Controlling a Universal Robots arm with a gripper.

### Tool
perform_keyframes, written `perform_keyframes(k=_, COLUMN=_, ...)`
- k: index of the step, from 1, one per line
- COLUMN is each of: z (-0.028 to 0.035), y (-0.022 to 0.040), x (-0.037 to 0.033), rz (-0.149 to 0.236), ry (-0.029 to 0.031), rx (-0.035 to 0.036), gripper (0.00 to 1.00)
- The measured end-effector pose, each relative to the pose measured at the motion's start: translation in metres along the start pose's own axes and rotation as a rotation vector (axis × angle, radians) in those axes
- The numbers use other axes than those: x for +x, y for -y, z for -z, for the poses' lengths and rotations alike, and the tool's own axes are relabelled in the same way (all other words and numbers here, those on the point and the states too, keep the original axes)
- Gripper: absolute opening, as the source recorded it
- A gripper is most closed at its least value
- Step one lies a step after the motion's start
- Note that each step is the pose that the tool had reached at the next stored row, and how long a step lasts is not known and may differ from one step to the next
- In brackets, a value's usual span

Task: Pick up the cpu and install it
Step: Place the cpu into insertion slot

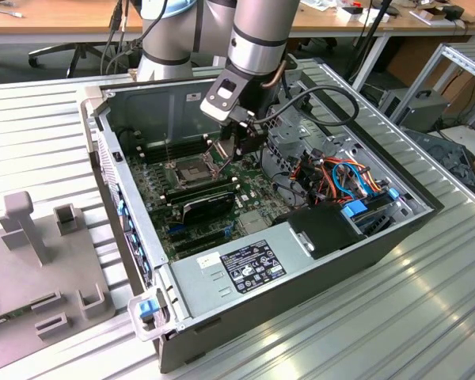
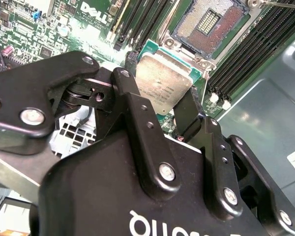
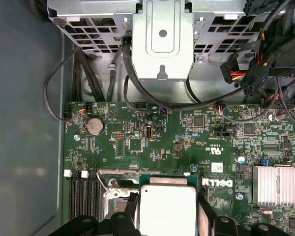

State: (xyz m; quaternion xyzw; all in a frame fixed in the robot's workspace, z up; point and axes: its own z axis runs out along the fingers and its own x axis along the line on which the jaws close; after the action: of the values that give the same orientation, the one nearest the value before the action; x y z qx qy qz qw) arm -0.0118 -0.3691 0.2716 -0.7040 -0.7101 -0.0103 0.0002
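Plainly the cpu point(image 2: 162, 83) is pinched by two opposite edges between the black fingers point(image 2: 133, 101) of the gripper point(image 2: 157, 92), which is closed to the chip's width. It hangs tilted over the motherboard point(image 3: 187, 142), just beside the open socket point(image 2: 211, 22). In the first wrist view the frame cuts off one edge of the chip, which hides much of the socket. In the exterior view, inside the computer case point(image 1: 356, 265), the chip is too small to tell.

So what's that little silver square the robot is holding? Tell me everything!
That's the cpu: a small, flat square chip with a dull silver-grey metal top, faint print on it, and a green edge around it. The gripper pinches it by two opposite sides with black fingers. It hangs above the green motherboard, close to the open socket, not seated in it.
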Motion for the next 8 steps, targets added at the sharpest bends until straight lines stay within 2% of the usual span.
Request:
perform_keyframes(k=1, z=0.0000, y=0.0001, x=0.0000, rz=0.000, ry=-0.0001, rx=0.0000, gripper=0.55)
perform_keyframes(k=3, z=-0.0049, y=0.0010, x=-0.0001, rz=0.000, ry=-0.0001, rx=0.0000, gripper=0.55)
perform_keyframes(k=8, z=-0.0053, y=0.0010, x=-0.0001, rz=0.000, ry=-0.0001, rx=0.0000, gripper=0.55)
